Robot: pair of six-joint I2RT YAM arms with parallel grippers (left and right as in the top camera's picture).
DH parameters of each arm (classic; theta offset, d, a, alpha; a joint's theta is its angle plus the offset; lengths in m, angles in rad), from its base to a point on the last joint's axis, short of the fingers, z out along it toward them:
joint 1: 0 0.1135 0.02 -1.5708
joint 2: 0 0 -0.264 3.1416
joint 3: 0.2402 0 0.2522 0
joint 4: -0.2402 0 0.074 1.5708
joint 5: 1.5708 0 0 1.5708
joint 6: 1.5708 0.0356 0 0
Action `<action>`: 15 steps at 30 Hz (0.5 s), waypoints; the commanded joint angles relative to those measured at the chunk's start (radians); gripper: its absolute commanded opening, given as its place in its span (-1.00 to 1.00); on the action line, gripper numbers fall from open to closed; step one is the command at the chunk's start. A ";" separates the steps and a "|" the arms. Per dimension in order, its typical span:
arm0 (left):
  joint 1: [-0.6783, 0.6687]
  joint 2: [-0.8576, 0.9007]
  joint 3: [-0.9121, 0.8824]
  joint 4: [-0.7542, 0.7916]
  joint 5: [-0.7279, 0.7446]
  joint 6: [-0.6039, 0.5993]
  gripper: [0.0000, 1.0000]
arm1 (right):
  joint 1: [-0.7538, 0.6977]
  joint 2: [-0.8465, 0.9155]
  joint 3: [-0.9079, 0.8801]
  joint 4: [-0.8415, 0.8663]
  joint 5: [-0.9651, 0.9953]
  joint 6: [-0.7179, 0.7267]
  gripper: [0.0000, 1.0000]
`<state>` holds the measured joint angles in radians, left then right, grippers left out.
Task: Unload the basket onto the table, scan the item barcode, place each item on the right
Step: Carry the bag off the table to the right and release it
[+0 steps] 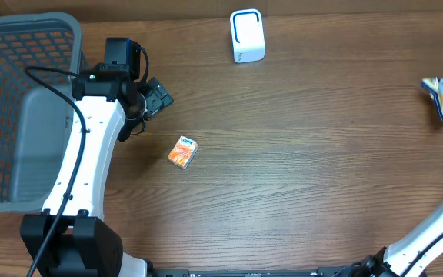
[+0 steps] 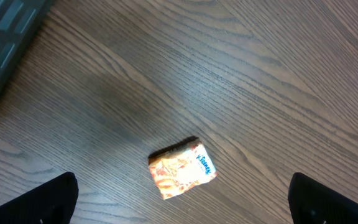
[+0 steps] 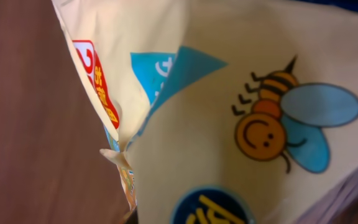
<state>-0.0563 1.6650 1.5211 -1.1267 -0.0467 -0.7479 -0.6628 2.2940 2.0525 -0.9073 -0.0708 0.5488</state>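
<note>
A wooden table (image 1: 306, 161) fills nearly the whole overhead view — mid-brown boards with fine, dark grain running left to right. The surface is matte and evenly lit, with only soft, short shadows. Along the far edge runs a thin, paler tan strip (image 1: 344, 6); what it belongs to cannot be told. In the left wrist view the grain shows as long diagonal streaks — some patches darker.

"Kleenex" in blue on the small orange tissue pack (image 2: 182, 170), cartoon bee (image 3: 284, 121) printed on the cream packet (image 3: 197, 155), red label (image 3: 98, 81) left of the bee unreadable
</note>
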 commanded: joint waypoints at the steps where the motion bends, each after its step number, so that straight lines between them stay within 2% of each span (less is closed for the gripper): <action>1: 0.003 -0.009 0.017 0.001 -0.015 0.019 0.99 | -0.037 0.058 -0.005 0.009 0.001 -0.103 -0.89; 7: 0.003 -0.009 0.017 0.001 -0.015 0.019 1.00 | -0.055 0.070 0.010 0.016 -0.030 -0.214 -0.74; 10: 0.003 -0.009 0.017 0.001 -0.015 0.019 1.00 | -0.054 0.070 0.043 -0.008 -0.038 -0.217 -0.70; 11: 0.003 -0.009 0.017 0.001 -0.015 0.019 1.00 | -0.054 0.070 0.052 -0.016 -0.039 -0.217 -0.64; 13: 0.003 -0.009 0.017 0.001 -0.015 0.019 1.00 | -0.054 0.070 0.084 -0.044 -0.047 -0.216 -0.28; 14: 0.003 -0.009 0.017 0.001 -0.015 0.019 1.00 | -0.054 0.070 0.109 -0.066 -0.055 -0.216 -0.20; 15: 0.003 -0.009 0.017 0.001 -0.015 0.019 1.00 | -0.054 0.070 0.161 -0.108 -0.063 -0.213 -0.03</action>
<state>-0.0563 1.6650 1.5211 -1.1267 -0.0463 -0.7479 -0.7136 2.3726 2.1006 -0.9714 -0.1081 0.3515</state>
